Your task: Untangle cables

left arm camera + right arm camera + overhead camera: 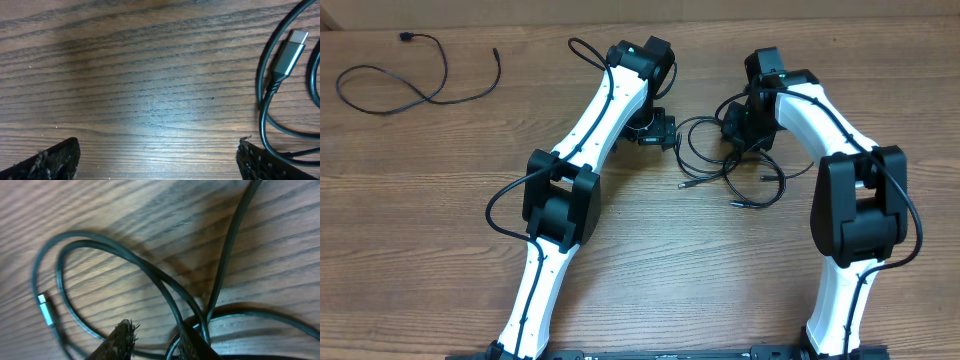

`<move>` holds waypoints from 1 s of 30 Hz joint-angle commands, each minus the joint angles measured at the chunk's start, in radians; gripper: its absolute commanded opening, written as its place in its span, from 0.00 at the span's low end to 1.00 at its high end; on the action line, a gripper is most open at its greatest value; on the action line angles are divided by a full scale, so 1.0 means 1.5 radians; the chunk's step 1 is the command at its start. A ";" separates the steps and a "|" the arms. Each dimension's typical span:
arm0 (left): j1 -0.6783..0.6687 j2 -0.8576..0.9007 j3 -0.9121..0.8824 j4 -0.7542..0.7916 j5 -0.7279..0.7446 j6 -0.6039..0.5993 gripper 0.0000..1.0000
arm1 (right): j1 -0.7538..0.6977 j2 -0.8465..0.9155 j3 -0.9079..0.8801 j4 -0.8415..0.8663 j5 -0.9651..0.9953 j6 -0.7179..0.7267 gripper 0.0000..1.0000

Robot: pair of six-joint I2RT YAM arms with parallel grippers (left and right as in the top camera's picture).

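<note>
Right wrist view showed the tangled cables (145,267) looped on the table (280,255) right at my right gripper (155,330). Its fingers stood close about a strand, but I could not tell whether they pinched it. My left gripper (157,155) hung spread wide beside a silver plug (290,50), and overhead another cable (496,62) lay well apart, far left.

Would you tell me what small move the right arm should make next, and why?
Probably close the right gripper on the strand at its fingertips and lift slightly. The fingertips sit at a crossing in the tangled cables with a gap between them, while the left gripper hovers open beside a silver plug.
</note>
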 commanded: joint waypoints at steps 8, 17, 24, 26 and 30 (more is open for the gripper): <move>-0.005 -0.013 -0.006 0.003 0.008 -0.002 1.00 | 0.001 0.016 -0.003 -0.017 0.058 -0.032 0.33; -0.005 -0.013 -0.006 0.004 0.008 -0.002 0.99 | 0.004 0.046 -0.003 -0.028 0.040 -0.033 0.20; -0.005 -0.013 -0.006 -0.007 0.023 0.008 0.99 | 0.003 0.039 0.027 -0.065 -0.015 -0.033 0.04; -0.005 -0.013 -0.006 -0.003 0.052 0.038 1.00 | 0.002 0.031 0.058 -0.100 -0.036 -0.033 0.04; -0.005 -0.013 -0.006 0.001 0.135 0.114 1.00 | 0.002 0.000 0.168 -0.210 -0.045 -0.033 0.04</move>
